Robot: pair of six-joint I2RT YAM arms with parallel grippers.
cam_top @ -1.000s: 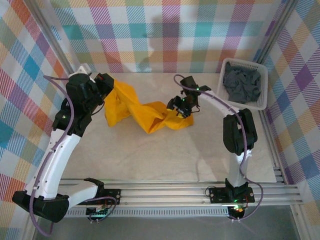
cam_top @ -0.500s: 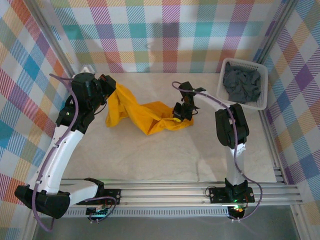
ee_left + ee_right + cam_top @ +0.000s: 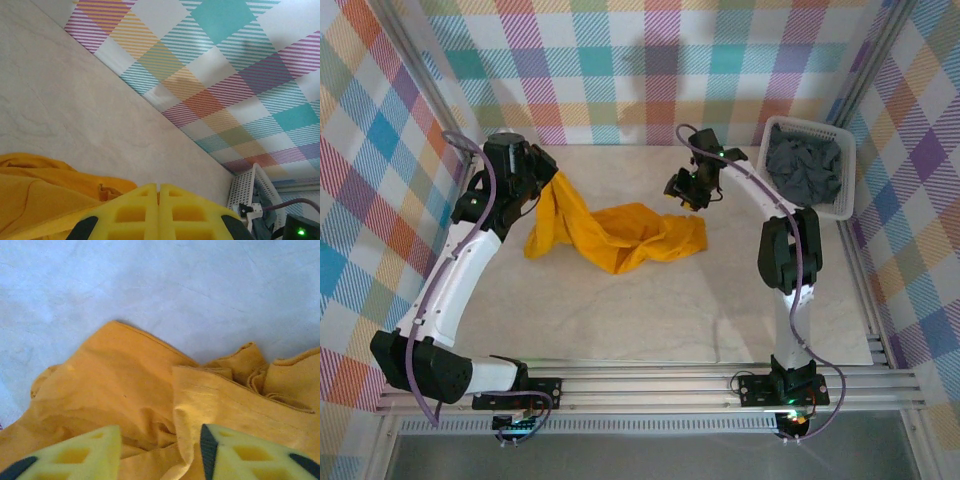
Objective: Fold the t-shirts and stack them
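from my seat: left gripper (image 3: 546,180) is up at the far left of the table (image 3: 620,330), clenched. on the left wrist cam its yellow pads (image 3: 135,210) sit flat against each other w/ no gap, and the orange t-shirt (image 3: 35,185) bunches just left of them and runs in under the fingers. overhead, the left end of the orange t-shirt (image 3: 620,235) rises off the surface to that gripper, so i read it as pinching the cloth there. rest of the shirt lies crumpled across the middle of the table, twisted, not flat, w/ its right end spread near the center-right. right gripper (image 3: 684,190) hangs above the table at the far side, just beyond the shirt's right end, released: on the right wrist cam the right gripper (image 3: 160,440) has its two pads well apart w/ nothing between them, and the orange t-shirt (image 3: 125,385) is below w/ a hemmed edge and some folds showing, bare tabletop past it. grey t-shirts (image 3: 805,165) are piled loose inside the white basket (image 3: 804,206) in the far right corner, well apart from the orange one. basket wall (image 3: 242,192) also peeks in at the lower right of the left wrist cam, against the plaid wall (image 3: 225,75).
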